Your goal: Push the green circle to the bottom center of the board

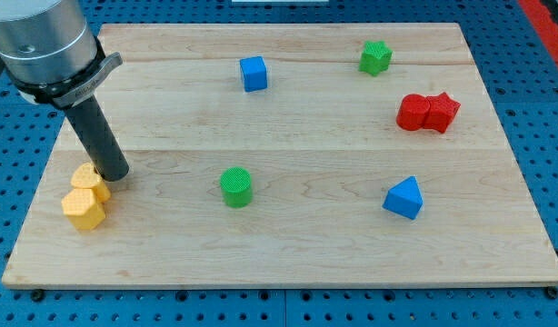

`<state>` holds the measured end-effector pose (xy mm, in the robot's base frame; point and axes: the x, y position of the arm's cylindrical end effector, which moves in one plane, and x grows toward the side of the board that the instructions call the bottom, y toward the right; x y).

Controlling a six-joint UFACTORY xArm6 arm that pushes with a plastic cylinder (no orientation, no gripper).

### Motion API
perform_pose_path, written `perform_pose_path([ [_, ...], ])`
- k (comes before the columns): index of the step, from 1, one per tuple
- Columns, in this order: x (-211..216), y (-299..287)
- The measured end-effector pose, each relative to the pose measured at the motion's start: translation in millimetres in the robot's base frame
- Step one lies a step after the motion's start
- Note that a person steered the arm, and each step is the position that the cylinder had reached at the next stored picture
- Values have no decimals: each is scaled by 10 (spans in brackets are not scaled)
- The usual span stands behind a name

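The green circle (pixel 235 186) stands on the wooden board (pixel 288 245) a little left of centre, in its lower half. My tip (pixel 114 174) rests on the board at the view's left, well left of the green circle and touching or nearly touching the upper of two yellow blocks (pixel 87 181). The dark rod slopes up to the grey arm at the top left corner.
A second yellow block (pixel 83 208) sits just below the first. A blue cube (pixel 254 74) is at top centre, a green block (pixel 375 57) at top right, two red blocks (pixel 427 113) together at the right, a blue triangle (pixel 404 198) at lower right.
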<state>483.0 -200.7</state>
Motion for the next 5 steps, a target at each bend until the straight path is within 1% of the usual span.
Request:
perform_pose_path([
  [1, 0, 0],
  [3, -87, -219],
  [4, 390, -33],
  [5, 424, 662],
])
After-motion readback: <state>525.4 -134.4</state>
